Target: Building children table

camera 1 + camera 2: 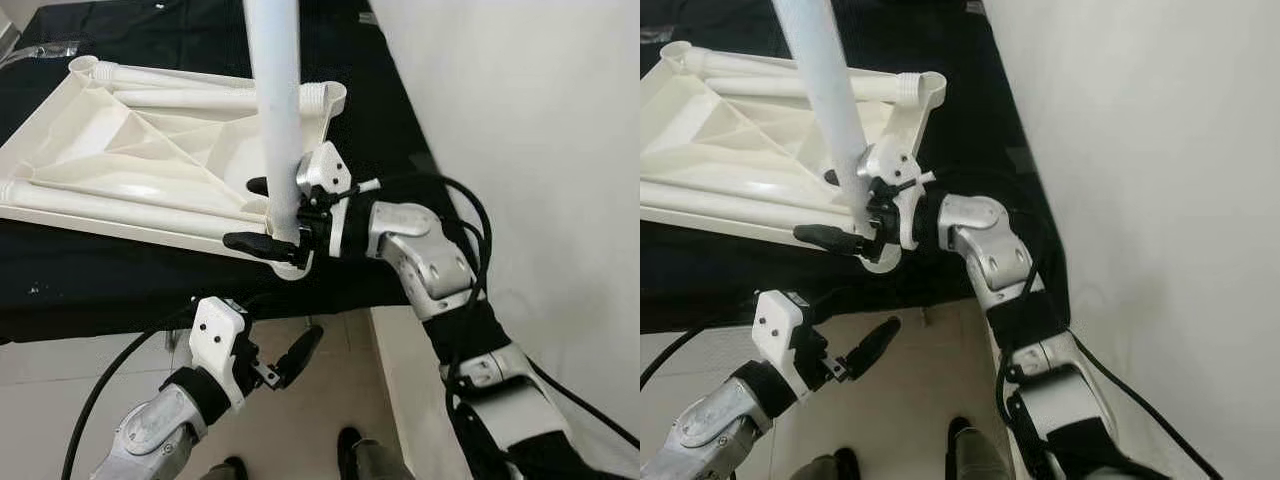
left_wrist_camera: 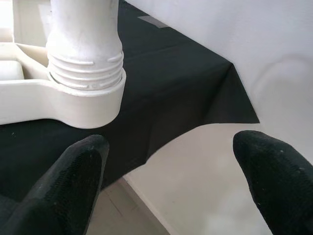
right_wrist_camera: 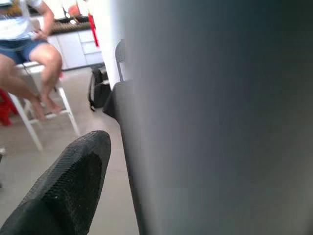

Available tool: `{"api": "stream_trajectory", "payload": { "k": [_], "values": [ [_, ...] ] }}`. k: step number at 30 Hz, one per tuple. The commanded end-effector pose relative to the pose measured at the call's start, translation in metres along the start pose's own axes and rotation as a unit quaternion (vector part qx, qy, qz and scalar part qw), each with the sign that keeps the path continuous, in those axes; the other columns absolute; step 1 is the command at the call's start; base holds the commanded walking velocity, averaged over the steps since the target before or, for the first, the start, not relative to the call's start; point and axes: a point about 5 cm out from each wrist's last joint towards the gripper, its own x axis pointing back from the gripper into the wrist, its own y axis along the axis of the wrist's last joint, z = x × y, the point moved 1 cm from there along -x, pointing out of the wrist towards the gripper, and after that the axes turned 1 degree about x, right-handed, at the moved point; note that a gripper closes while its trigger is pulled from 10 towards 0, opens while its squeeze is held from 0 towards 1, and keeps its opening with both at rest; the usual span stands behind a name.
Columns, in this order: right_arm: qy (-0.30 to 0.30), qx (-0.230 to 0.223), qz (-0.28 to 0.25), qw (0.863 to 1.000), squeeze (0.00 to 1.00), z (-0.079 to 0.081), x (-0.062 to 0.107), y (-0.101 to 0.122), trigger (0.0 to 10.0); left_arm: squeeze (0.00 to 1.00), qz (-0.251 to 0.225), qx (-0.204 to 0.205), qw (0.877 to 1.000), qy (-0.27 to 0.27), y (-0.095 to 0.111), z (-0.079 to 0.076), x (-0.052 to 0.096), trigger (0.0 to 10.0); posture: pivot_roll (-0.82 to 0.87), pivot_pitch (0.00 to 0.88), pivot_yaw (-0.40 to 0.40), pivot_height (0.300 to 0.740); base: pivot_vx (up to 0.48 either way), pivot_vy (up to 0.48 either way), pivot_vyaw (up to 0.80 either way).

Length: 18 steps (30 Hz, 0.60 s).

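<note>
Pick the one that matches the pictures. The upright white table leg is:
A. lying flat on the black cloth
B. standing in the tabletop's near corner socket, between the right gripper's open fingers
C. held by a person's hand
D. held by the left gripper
B: the right gripper has its black fingers open around the upright leg just above the corner socket of the upturned white tabletop, while the left gripper hangs open in front of the table edge.

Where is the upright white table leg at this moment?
The table leg stands upright in the near right corner socket of the upturned white tabletop, on the black-covered surface, with the right gripper open around its lower part.
</note>
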Motion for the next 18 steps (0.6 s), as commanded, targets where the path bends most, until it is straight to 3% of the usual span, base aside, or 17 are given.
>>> {"api": "stream_trajectory", "payload": {
  "k": [1, 2, 3, 10, 15, 16, 17, 18],
  "values": [
    [0.029, 0.0, -0.02, 0.999, 0.0, 0.0, -0.004, 0.006, 3.6, 0.0, 0.004, 0.004, 1.0, -0.004, -0.002, -0.005, 0.003, 10.0, 0.04, 0.289, -0.049, 0.74, 0.0, 0.0, 0.0],
    [0.036, -0.002, -0.022, 0.999, 0.0, -0.001, -0.004, 0.008, 1.0, 0.0, 0.005, 0.005, 1.0, -0.004, -0.002, -0.006, 0.004, 10.0, 0.04, 0.29, -0.049, 0.74, 0.0, 0.0, 0.0],
    [0.04, -0.001, -0.023, 0.999, 0.0, -0.002, -0.004, 0.01, 0.0, 0.0, 0.005, 0.005, 1.0, -0.005, -0.002, -0.006, 0.004, 10.0, 0.04, 0.293, -0.048, 0.74, 0.0, 0.0, 0.0],
    [0.081, 0.001, -0.022, 0.996, 0.0, -0.006, -0.003, 0.011, 0.0, 0.0, 0.006, 0.006, 1.0, -0.004, -0.001, -0.006, 0.006, 10.0, 0.04, 0.304, -0.046, 0.74, 0.0, 0.0, 0.0],
    [0.07, 0.003, -0.015, 0.997, 0.0, -0.01, 0.0, 0.007, 0.0, 0.0, 0.007, 0.006, 1.0, -0.004, -0.001, -0.006, 0.006, 10.0, 0.04, 0.306, -0.046, 0.74, 0.0, 0.0, 0.0],
    [0.041, 0.01, -0.008, 0.999, 0.0, -0.013, 0.001, 0.003, 0.0, 0.0, 0.007, 0.007, 1.0, -0.004, -0.001, -0.007, 0.005, 10.0, 0.03, 0.304, -0.049, 0.74, 0.0, 0.0, 0.0],
    [-0.069, 0.034, 0.014, 0.997, 0.0, -0.022, 0.005, -0.005, 0.0, 0.0, 0.007, 0.007, 1.0, -0.003, -0.001, -0.007, 0.005, 10.0, 0.03, 0.303, -0.058, 0.74, 0.0, 0.0, 0.0],
    [-0.069, 0.034, 0.014, 0.997, 0.0, -0.022, 0.005, -0.005, 0.0, 0.0, 0.007, 0.007, 1.0, -0.003, -0.001, -0.007, 0.005, 10.0, 0.03, 0.303, -0.058, 0.74, 0.0, 0.0, 0.0]
  ]
}}
